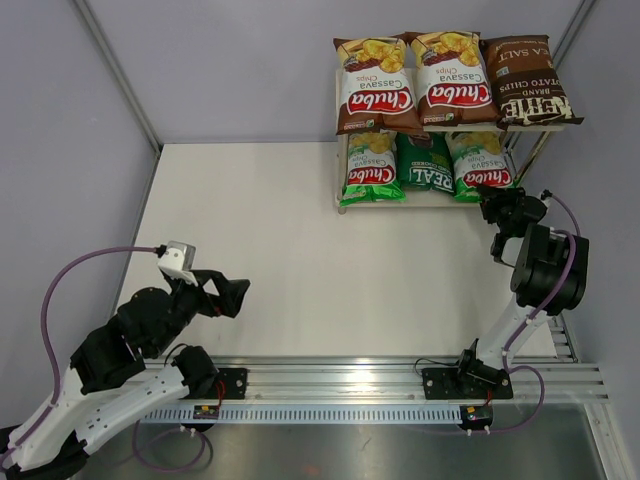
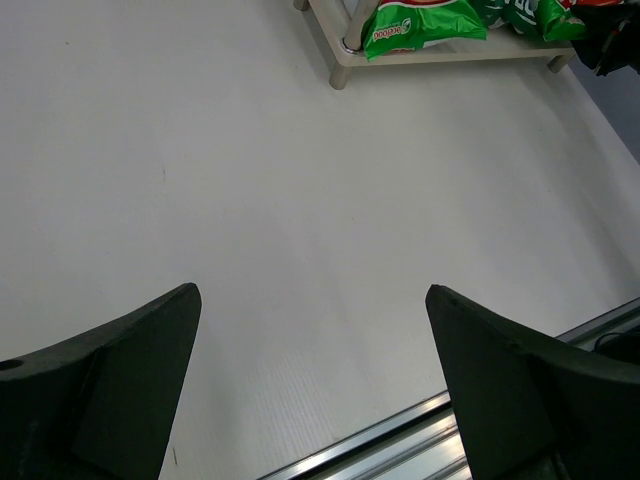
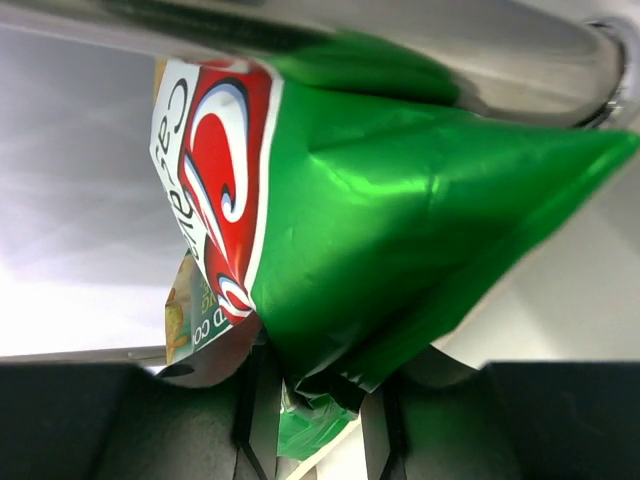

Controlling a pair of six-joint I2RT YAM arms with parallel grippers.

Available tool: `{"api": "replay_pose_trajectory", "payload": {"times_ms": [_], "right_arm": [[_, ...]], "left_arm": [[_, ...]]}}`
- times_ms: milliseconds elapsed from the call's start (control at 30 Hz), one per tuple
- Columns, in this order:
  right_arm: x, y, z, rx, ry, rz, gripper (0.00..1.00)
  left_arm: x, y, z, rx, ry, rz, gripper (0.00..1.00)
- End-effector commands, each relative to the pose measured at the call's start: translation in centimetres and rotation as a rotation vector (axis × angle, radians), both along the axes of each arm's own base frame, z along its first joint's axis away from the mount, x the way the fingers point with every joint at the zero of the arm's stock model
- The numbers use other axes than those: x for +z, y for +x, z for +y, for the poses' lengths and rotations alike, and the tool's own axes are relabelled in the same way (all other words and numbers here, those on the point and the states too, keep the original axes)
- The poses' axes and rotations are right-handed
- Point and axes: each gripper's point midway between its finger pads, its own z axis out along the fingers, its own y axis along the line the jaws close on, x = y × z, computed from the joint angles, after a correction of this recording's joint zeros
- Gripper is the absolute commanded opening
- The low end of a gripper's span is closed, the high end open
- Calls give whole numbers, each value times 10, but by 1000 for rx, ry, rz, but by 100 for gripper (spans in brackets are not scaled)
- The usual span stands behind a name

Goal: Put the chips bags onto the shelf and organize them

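Observation:
The shelf (image 1: 440, 199) stands at the back right. Its top board carries two brown chips bags (image 1: 375, 85) (image 1: 452, 80) and a dark-brown one (image 1: 525, 80). On the lower board lie a light-green bag (image 1: 372, 170), a dark-green bag (image 1: 425, 165) and a second light-green bag (image 1: 478, 165). My right gripper (image 1: 497, 203) is at that last bag's near end; in the right wrist view the gripper (image 3: 315, 410) is opening at the crimped edge of the green bag (image 3: 400, 220). My left gripper (image 1: 232, 297) hovers open over the near left of the table, nothing between its fingers (image 2: 130, 370).
A silver rail of the shelf (image 3: 400, 40) runs just above the bag at my right gripper. An aluminium rail (image 1: 400, 375) runs along the table's near edge. Grey walls close in the back and sides. The left wrist view shows the shelf's lower board (image 2: 440, 60) far ahead.

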Motion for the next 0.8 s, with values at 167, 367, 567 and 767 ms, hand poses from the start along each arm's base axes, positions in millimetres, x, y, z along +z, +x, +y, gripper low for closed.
{"api": "replay_pose_trajectory", "payload": {"times_ms": [167,367,567,767], "right_arm": [[-4,-5,-15,-25,-23,26,46],[-4,-12,-9,-18,9,20,64],[-8,-29,-11,-55,0,100,83],[4,-48,-10,-57,-22,93,89]], "left_arm": [[10,2,-3,-6,-36,-37,99],[11,1,-1,-3,-44,-45,99],[13,1,0,4,-52,-48,99],[9,10,16,118,-33,-30,99]]}}
